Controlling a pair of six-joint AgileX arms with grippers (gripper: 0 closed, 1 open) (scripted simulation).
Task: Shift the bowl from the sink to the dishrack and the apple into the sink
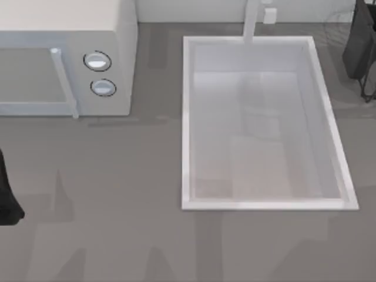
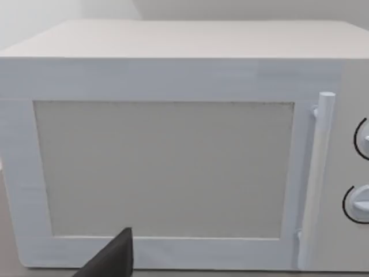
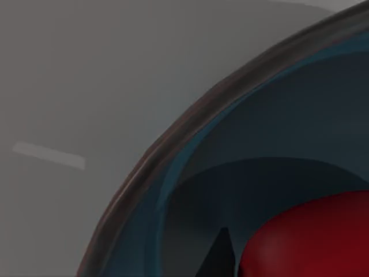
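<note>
In the right wrist view, the deep blue bowl (image 3: 190,167) with its reddish-brown rim is very close. The red apple (image 3: 314,236) lies inside it, beside one dark fingertip (image 3: 219,257) of my right gripper. From above, the white sink (image 1: 187,117) takes up the table's right half, and its basin holds nothing. My right arm (image 1: 359,44) is out of the top view. My left arm (image 1: 7,200) is parked at the left edge. One of its dark fingertips (image 2: 115,259) faces the microwave door. Part of the dishrack shows at the back right edge.
A white microwave (image 1: 64,53) with two round knobs (image 1: 97,61) and a bar handle stands at the back left; its door (image 2: 173,161) is shut. A white faucet (image 1: 251,23) rises behind the sink. Grey counter lies in front of both.
</note>
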